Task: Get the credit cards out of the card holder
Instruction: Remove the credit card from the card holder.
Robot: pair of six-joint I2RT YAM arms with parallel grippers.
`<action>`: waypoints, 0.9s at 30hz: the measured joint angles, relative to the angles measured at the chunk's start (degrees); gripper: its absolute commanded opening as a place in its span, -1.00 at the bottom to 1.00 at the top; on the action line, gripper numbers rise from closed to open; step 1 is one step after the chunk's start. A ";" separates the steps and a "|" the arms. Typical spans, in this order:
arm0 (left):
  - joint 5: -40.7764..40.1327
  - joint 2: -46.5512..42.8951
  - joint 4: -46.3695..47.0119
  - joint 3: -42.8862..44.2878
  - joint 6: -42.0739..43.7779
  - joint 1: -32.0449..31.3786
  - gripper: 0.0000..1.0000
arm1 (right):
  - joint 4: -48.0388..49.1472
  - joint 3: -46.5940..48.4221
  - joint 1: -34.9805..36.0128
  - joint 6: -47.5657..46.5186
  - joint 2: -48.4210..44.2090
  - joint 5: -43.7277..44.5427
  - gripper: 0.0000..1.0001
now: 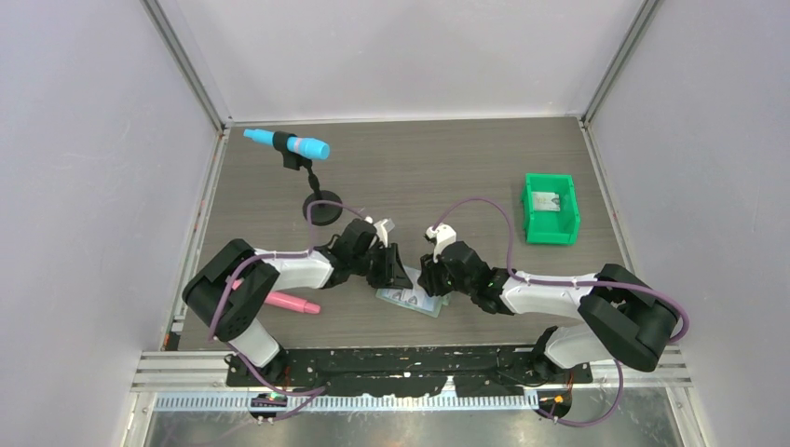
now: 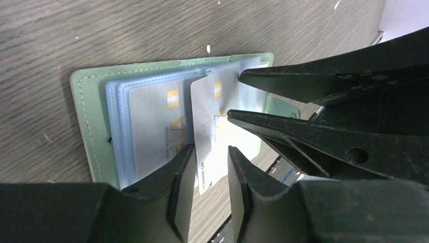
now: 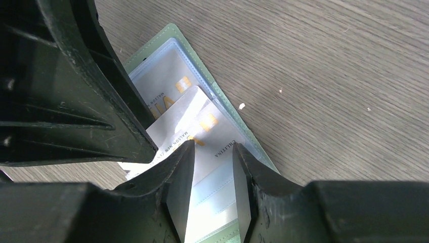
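The card holder [image 2: 88,119], a pale green wallet, lies open on the table, and it also shows in the top view [image 1: 416,303]. One credit card [image 2: 154,126] sits in a bluish pocket. A second credit card [image 2: 212,109] stands partly out and tilted, its lower end between the fingers of my closing left gripper [image 2: 211,169], touching the left pad only. My right gripper [image 3: 212,152] is open, its tips on the pocket panel [image 3: 217,192] either side of that card [image 3: 177,119]. From above, the left gripper [image 1: 389,272] and right gripper [image 1: 430,279] meet over the holder.
A bright green bin [image 1: 551,223] at the right holds a pale card-like piece [image 1: 547,201]. A blue and pink marker [image 1: 287,144] sits on a black stand [image 1: 322,212] at the back left. A pink marker [image 1: 291,302] lies by the left arm.
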 measured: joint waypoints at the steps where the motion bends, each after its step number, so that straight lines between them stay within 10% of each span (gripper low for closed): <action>1: 0.31 0.11 0.44 -0.26 -0.42 0.02 -0.44 | 0.04 -0.02 0.00 0.20 0.00 -0.02 -0.18; 8: 2.67 0.22 4.79 -3.54 -4.20 0.74 -1.00 | 0.24 -0.02 0.00 1.46 0.00 -0.07 -0.17; 27: -3.98 -10.60 -4.44 -4.68 -2.54 1.84 -1.00 | -5.90 1.66 -0.94 2.19 -2.64 -0.31 -0.12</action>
